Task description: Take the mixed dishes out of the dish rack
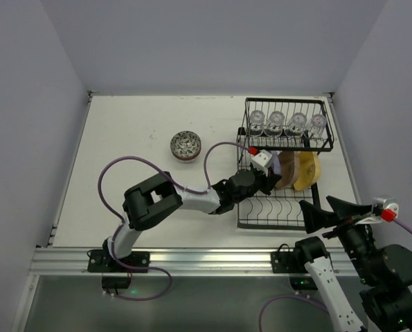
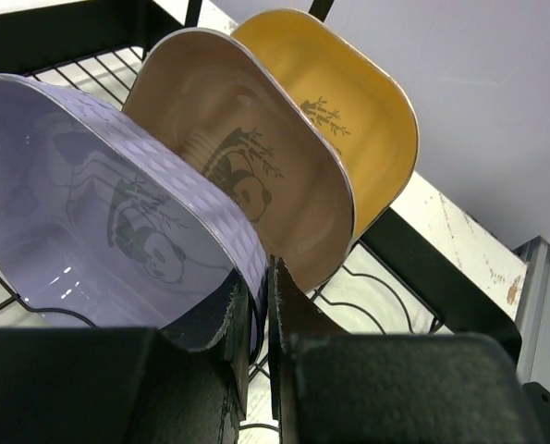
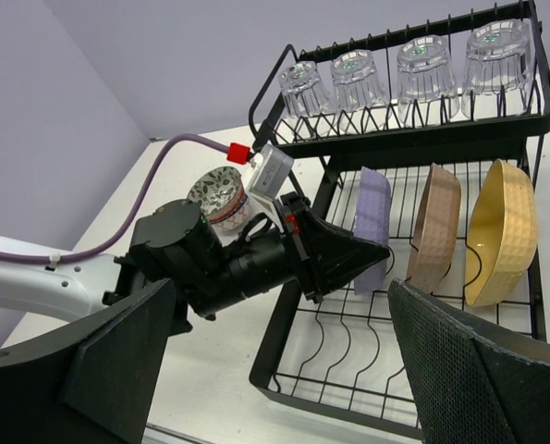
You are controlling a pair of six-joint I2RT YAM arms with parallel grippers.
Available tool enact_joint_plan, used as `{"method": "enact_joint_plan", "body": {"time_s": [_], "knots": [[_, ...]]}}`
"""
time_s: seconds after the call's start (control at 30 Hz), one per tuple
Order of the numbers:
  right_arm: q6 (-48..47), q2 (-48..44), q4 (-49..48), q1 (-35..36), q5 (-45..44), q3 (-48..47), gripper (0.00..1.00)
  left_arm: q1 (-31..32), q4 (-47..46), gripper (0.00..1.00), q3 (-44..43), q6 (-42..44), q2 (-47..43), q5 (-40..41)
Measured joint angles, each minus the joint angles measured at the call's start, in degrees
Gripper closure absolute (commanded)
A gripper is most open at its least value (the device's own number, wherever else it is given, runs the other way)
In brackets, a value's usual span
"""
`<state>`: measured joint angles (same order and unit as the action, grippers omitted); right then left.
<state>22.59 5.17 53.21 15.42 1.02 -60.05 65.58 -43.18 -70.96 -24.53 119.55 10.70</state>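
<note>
Now | left pincer (image 2: 256,301) seemingly pinching glossy lavender plate (image 2: 71,213) rim | right pincer (image 3: 279,333) agape

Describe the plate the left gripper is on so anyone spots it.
Black dish rack, lower tier: three plates stand on edge. It is the lavender plate, leftmost; its neighbours are a brown plate and a yellow plate.

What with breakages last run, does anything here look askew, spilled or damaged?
Nothing stands out: three plates stand in the rack slots, four glasses line the upper shelf, and the left pincer grips the rim of the lavender plate.
</note>
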Motion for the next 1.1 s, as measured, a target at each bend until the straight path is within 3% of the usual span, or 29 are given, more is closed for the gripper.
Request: {"method": "enact_joint_plan", "body": {"time_s": [0.4, 0.73, 1.1], "knots": [[-0.44, -0.11, 0.09, 0.0, 0.0, -0.61, 0.01, -0.37, -12.79, 1.0, 1.88, -1.88, 2.43, -4.17], [-0.63, -0.11, 0.09, 0.0, 0.0, -0.74, 0.01, -0.52, -17.97, 1.0, 6.54, -1.73, 2.12, -5.09], [-0.7, -0.11, 0.11, 0.0, 0.0, -0.74, 0.01, 1.49, -18.97, 1.0, 11.56, 0.24, -5.9, -6.8]]}}
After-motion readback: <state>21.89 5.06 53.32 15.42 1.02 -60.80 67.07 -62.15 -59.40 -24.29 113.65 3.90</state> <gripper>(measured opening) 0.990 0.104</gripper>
